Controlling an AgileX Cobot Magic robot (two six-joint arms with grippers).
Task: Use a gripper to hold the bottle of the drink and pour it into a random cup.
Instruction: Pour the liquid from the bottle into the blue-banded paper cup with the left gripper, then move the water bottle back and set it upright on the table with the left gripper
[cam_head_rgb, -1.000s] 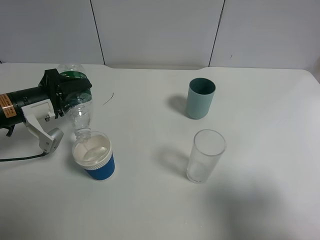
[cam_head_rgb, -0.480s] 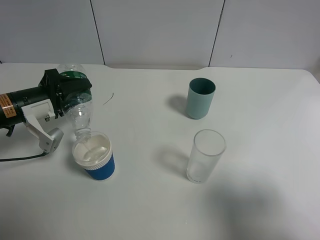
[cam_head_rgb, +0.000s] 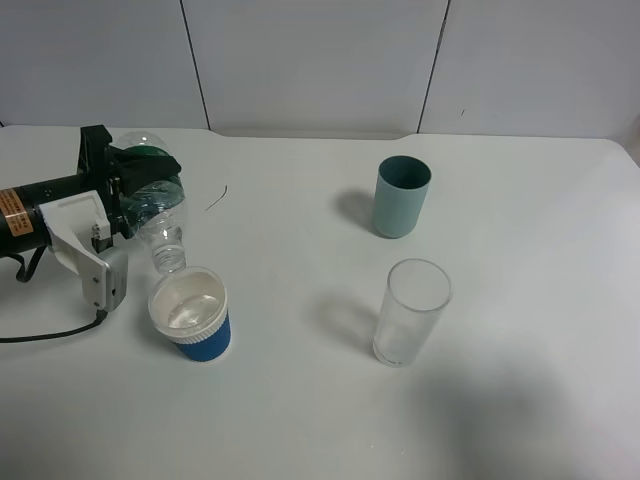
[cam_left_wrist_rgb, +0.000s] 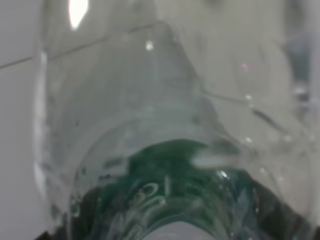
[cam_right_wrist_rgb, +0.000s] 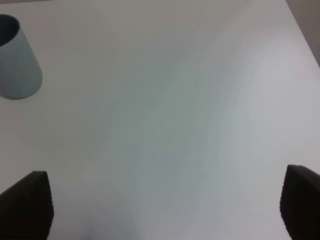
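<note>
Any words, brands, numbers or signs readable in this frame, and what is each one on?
Nothing here can be read.
Orange label on the left arm: dark print, too small to read.
Green label on the bottle: white print, too blurred to read.

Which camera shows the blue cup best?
The exterior high view: the blue cup sits whole there, white rim and inside showing, near the tilted bottle. The left wrist view is filled by the blurry bottle, no cup. The right wrist view shows the teal cup and table instead.
</note>
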